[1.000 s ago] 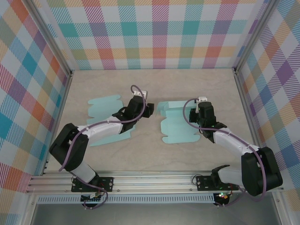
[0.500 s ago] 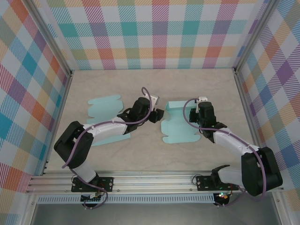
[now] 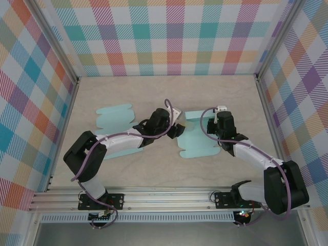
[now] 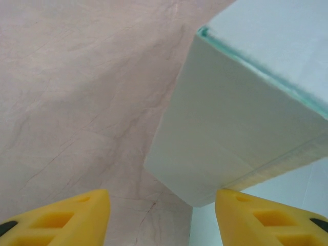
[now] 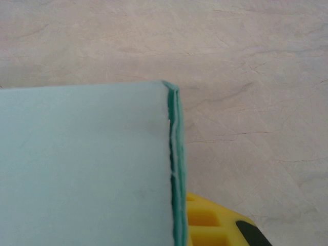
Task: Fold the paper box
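Observation:
The pale teal paper box [image 3: 197, 142] lies partly folded right of the table's middle. My right gripper [image 3: 221, 123] is shut on its doubled back wall [image 5: 175, 169], with one yellow finger [image 5: 210, 225] showing beside the paper's edge. My left gripper [image 3: 177, 127] is at the box's left end, open. In the left wrist view its yellow fingertips [image 4: 66, 215] stand apart, and a raised side flap [image 4: 230, 128] of the box tilts just ahead of them, its lower corner close to the right finger.
A second flat teal sheet [image 3: 115, 117] lies at the left, partly under my left arm. Checked walls close in the table on three sides, and a metal rail [image 3: 164, 197] runs along the near edge.
My left arm has swung right, up to the box's left end. The side flap that lay flat there now stands up. The right arm has not moved.

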